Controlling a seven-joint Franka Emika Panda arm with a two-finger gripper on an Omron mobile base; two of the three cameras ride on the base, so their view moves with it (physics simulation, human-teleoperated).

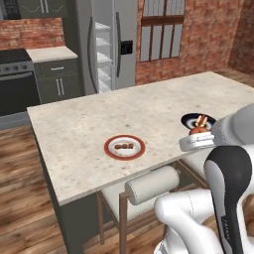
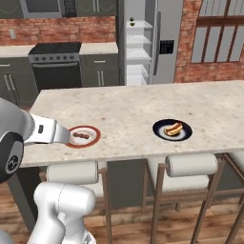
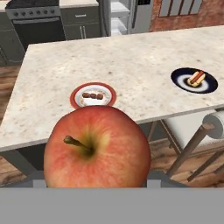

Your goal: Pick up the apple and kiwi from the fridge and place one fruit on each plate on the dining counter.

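Apple [image 3: 97, 148] gripped between the jaws

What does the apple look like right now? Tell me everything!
The apple is round and smooth, red-orange with a yellowish patch around its short brown stem, which points toward the camera. It sits in the gripper, held in the air in front of the dining counter, nearer the red-rimmed plate than the black one.
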